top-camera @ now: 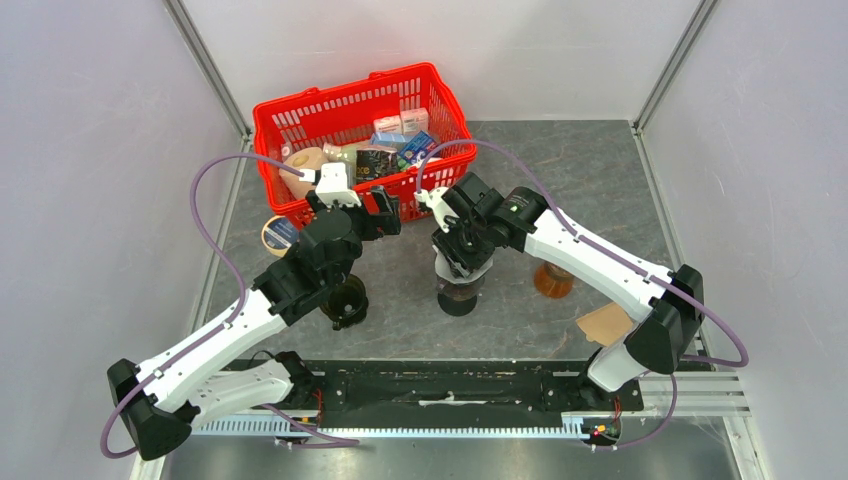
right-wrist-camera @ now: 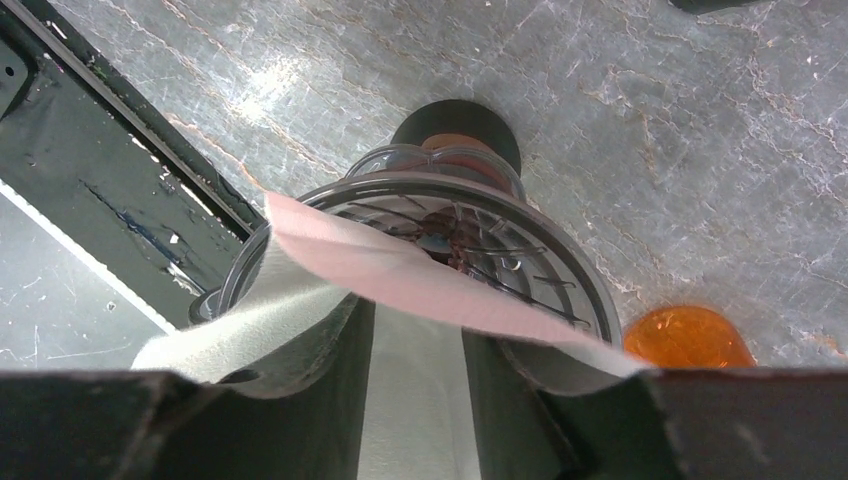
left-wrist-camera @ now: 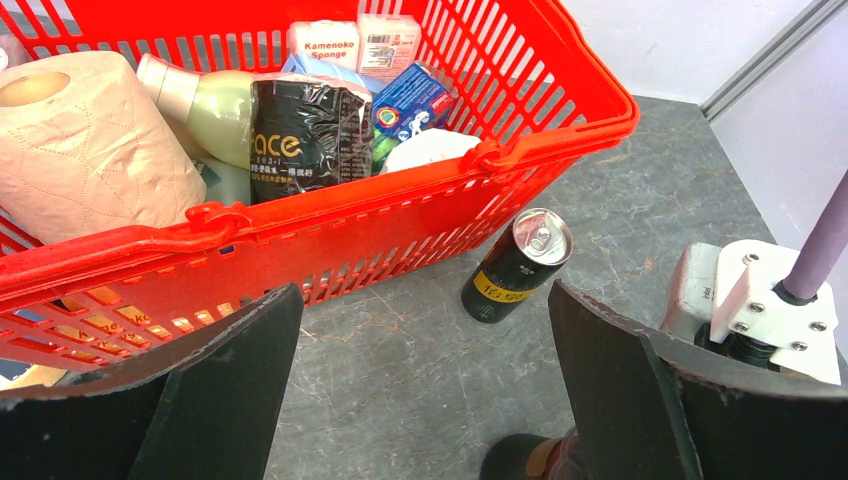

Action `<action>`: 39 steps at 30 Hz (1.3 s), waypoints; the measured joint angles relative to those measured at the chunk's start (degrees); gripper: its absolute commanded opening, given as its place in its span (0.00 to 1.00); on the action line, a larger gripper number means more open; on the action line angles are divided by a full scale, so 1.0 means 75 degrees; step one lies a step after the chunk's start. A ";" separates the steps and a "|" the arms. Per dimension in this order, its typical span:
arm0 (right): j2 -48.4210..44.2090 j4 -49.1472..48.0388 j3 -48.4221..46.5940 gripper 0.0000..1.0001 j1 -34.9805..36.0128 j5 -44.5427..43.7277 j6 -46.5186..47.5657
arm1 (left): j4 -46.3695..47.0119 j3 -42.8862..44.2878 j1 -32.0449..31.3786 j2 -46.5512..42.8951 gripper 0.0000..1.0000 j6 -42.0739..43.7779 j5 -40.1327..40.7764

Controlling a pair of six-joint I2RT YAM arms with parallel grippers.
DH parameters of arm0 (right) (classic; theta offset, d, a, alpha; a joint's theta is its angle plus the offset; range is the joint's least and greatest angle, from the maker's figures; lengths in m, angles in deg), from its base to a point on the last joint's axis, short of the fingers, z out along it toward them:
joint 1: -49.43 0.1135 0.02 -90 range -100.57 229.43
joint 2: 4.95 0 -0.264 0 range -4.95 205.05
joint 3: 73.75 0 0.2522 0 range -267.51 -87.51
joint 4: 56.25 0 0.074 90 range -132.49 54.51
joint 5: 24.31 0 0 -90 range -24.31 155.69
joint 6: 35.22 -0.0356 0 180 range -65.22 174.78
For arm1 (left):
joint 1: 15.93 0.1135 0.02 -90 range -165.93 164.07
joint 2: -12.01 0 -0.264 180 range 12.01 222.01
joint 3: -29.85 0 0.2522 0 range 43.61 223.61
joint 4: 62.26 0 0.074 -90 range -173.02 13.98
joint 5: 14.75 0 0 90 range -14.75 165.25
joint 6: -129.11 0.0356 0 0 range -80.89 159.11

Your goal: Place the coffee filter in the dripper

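A clear ribbed dripper [right-wrist-camera: 565, 275] sits on a glass server with a dark base; from the top it [top-camera: 460, 292] lies under my right wrist. The white coffee filter [right-wrist-camera: 400, 275] lies bowed across the dripper's near rim, and one flap hangs out over the left side. My right gripper [right-wrist-camera: 415, 385] is right above the dripper. Its fingers stand apart against the filter with a strip of paper showing between them, and they do not pinch it. My left gripper [left-wrist-camera: 420, 385] hangs open and empty over the table in front of the basket.
A red basket [top-camera: 300, 112] full of groceries stands at the back left. A black can [left-wrist-camera: 515, 265] stands beside it. An orange glass [top-camera: 553, 281] is right of the dripper, with a brown paper piece [top-camera: 605, 325] nearer. A black cup [top-camera: 346, 302] sits under my left arm.
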 measured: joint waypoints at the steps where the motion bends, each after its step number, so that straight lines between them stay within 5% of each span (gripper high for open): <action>1: 0.0000 0.0009 0.0000 0.41 0.0000 0.0009 -0.0003 | 0.0000 0.0000 0.0000 0.0000 1.00 0.0000 0.0000; 39: 0.0256 -0.0070 0.0076 0.40 0.0047 0.0067 0.0055 | 0.0000 -0.0096 0.0000 -0.0003 1.00 0.0000 0.0012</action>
